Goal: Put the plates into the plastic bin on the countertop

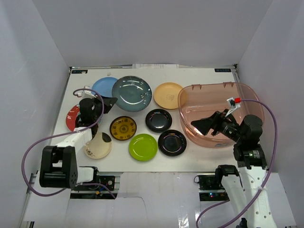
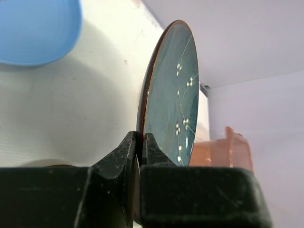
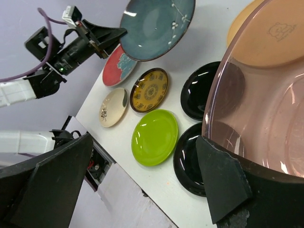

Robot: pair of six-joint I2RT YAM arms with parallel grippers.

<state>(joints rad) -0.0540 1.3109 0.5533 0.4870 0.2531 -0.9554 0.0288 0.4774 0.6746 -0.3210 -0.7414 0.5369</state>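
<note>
**pm_kit:** Eight plates lie flat on the bench (image 1: 199, 159). The dark teal plate (image 1: 132, 93) is up at back left with its rim pinched in the left jaws, well apart from the plastic bin (image 1: 247, 102). Looks like glazed ceramic to me: stiff, slick, chippable, hefty for an edge grip.

**rj:** Yep, I'd bite deeper on that rim. Left arm (image 1: 76, 137) stretches forward to it, and the right jaws hang spread over the bin.

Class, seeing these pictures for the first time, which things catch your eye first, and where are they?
The dark teal round plate stands out at the back left, its rim pinched in the left arm's shut jaws. At right sits a large translucent pinkish plastic bin, the right arm's open jaws poised over it. Front centre, a lime green round plate glows on the white countertop.
</note>
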